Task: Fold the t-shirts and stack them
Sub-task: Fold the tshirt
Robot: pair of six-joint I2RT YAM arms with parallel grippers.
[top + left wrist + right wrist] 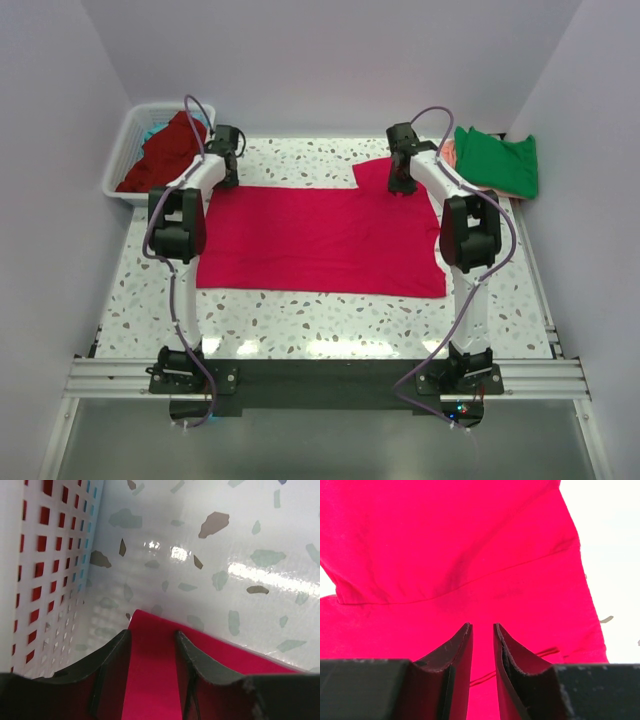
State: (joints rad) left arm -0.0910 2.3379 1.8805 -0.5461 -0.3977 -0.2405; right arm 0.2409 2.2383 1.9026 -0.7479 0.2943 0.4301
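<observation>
Left hand [152, 632] spread over crimson shirt [320, 235] corner; right hand [482, 625] narrow at sleeve [372, 173], maybe pinching, cannot tell.

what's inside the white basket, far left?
Inside the white basket: a dark red t-shirt heaped up, a sliver of teal cloth behind it. Anything underneath is covered.

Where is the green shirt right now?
In the overhead view the green t-shirt lies at the far right corner of the table, on a salmon-pink shirt, beyond the spread crimson shirt.
</observation>
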